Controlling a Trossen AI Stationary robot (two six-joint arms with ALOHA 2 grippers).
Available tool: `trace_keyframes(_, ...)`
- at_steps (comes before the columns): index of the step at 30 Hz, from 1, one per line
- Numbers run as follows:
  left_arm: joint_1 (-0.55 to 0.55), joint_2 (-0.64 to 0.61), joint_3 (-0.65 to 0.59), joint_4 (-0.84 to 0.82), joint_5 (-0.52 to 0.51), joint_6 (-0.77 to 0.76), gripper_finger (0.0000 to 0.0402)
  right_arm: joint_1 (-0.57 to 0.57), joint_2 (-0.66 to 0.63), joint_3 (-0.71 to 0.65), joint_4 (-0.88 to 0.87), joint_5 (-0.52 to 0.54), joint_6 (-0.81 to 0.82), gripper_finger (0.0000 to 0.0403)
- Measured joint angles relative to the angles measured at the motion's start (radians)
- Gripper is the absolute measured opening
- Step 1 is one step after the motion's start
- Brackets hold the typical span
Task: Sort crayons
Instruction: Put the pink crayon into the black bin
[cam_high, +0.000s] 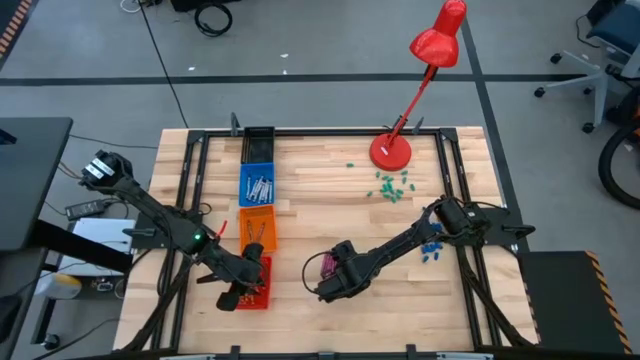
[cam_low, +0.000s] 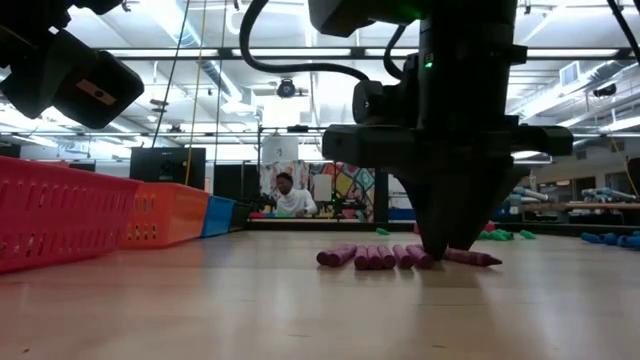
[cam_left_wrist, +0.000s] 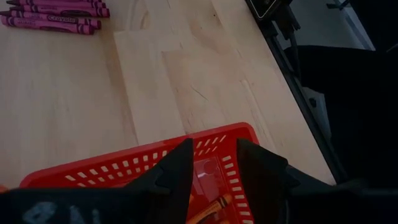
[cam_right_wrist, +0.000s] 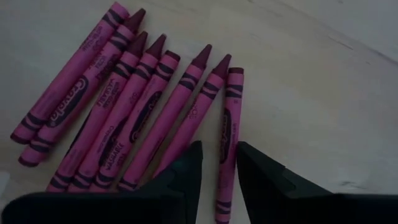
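The pale wooden desk (cam_high: 320, 190) is lying inside a black metal frame, with bare boards showing ahead of the red plastic basket (cam_high: 256, 281) and toward the desk's middle. A red desk lamp (cam_high: 392, 150) is standing at the far edge, with small green bits (cam_high: 392, 186) scattered just beside its base and small blue bits (cam_high: 432, 250) lying near the right rail. The basket is sitting in a row with an orange basket (cam_high: 257, 226) and a blue basket (cam_high: 258, 183) holding grey-silver crayons (cam_high: 260, 188).

The left gripper (cam_left_wrist: 212, 180) is hovering over the red basket's wall, its jaws standing apart and gripping nothing; an orange stick, possibly a crayon, is showing below them.

The right gripper (cam_right_wrist: 219, 171) is standing down on the desk at a fanned group of magenta-pink paper-wrapped crayons (cam_right_wrist: 134, 112). Its jaws are parted and straddling the outermost crayon of the group, and I cannot tell whether they are pressing it.
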Motion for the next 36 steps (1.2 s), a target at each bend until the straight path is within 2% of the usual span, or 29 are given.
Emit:
trace_keyframes(12, 0.000, 0.000, 0.000, 0.000, 0.000, -0.006, 0.0135, 0.000, 0.004, -0.001, -0.019, -0.027, -0.060, 0.0017)
trace_keyframes(20, -0.017, 0.000, 0.000, 0.001, 0.000, -0.010, 0.0135, 0.007, 0.012, 0.041, -0.100, -0.012, -0.059, 0.0028)
trace_keyframes(27, -0.016, 0.000, 0.000, 0.006, -0.004, -0.010, 0.0135, 0.024, 0.014, 0.120, -0.182, 0.127, -0.066, 0.0030)
trace_keyframes(36, -0.016, 0.000, 0.000, 0.081, -0.056, 0.049, 0.0135, 0.085, 0.013, 0.222, -0.107, 0.438, -0.187, 0.0031)
